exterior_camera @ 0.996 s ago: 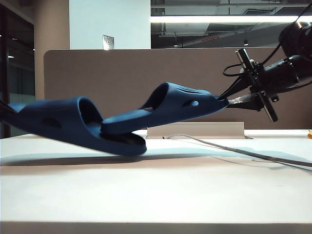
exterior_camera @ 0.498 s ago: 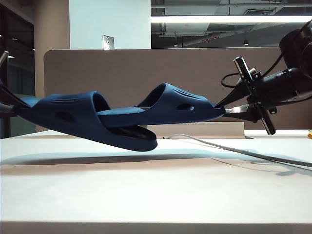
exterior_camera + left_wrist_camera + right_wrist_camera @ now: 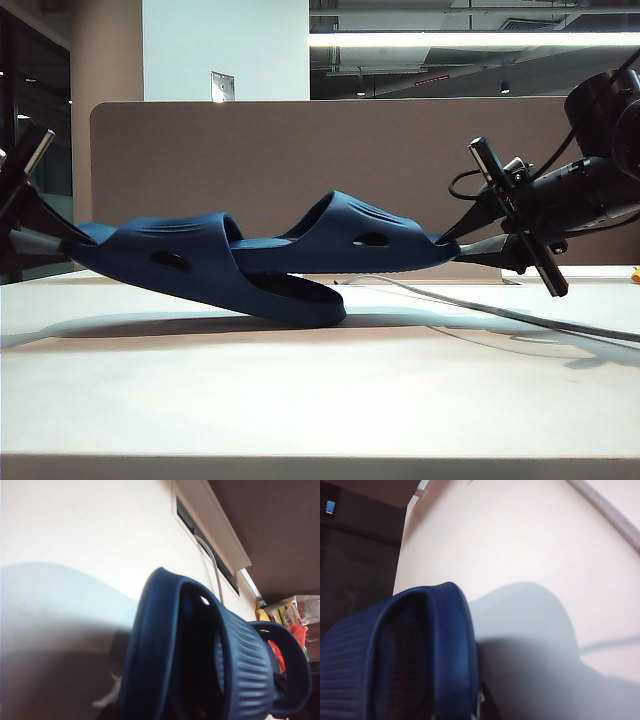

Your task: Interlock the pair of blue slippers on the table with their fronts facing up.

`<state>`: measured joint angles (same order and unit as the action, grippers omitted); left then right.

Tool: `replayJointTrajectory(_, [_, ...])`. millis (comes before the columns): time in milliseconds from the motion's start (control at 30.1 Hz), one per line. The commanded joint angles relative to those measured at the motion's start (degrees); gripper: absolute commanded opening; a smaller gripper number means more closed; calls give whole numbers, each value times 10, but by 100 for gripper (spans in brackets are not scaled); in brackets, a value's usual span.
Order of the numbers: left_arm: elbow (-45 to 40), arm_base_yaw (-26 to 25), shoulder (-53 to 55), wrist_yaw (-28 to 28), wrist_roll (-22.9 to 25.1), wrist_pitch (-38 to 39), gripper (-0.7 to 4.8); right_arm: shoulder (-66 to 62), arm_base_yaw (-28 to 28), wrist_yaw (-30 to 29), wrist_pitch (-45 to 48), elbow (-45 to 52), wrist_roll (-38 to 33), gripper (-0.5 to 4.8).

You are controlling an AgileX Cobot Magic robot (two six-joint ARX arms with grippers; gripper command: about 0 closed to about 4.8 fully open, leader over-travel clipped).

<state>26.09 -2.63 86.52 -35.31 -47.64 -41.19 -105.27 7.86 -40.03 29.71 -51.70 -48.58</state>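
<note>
Two dark blue slippers hang low over the cream table (image 3: 320, 400), hooked into each other. The left slipper (image 3: 170, 255) slopes down to the right, and its low end is at or just above the tabletop. The right slipper (image 3: 370, 235) lies nearly level, its flat end passing under the left one's strap. My left gripper (image 3: 62, 240) is shut on the left slipper's outer end at the view's left edge. My right gripper (image 3: 462, 240) is shut on the right slipper's outer end. Each wrist view shows in its lower part its own slipper (image 3: 160, 655) (image 3: 420, 650), which hides the jaws.
A brown divider panel (image 3: 300, 150) stands behind the table, with a low white box (image 3: 400, 265) at its foot. A grey cable (image 3: 500, 312) runs across the table on the right. Colourful packets (image 3: 290, 612) lie at the far end in the left wrist view.
Both slippers have come down towards the table. The left one has slid right, further over the right slipper's flat end. The right slipper has tipped from sloping to nearly level.
</note>
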Motion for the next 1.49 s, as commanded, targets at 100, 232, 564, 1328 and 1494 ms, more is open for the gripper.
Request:
replayJointTrajectory(100, [2,11,19,-49,-7,-33,-5,5,14,-10,16,0,4,75])
replayJointTrajectory(232, [1,20,33,-54,-6,-39,-5,1,23,-7,13,0,9,75])
replayJointTrajectory(564, [1,46,51,-60,1,-48,-5,-14,37,2,-13,0,37,75])
replayJointTrajectory(1328, [4,52,75,-122,22,-30,-5,-17,47,-4,-108,-45,148,75])
replayJointTrajectory(1494, [10,54,76,-123,22,-20,-5,-17,64,5,-106,-48,157,74])
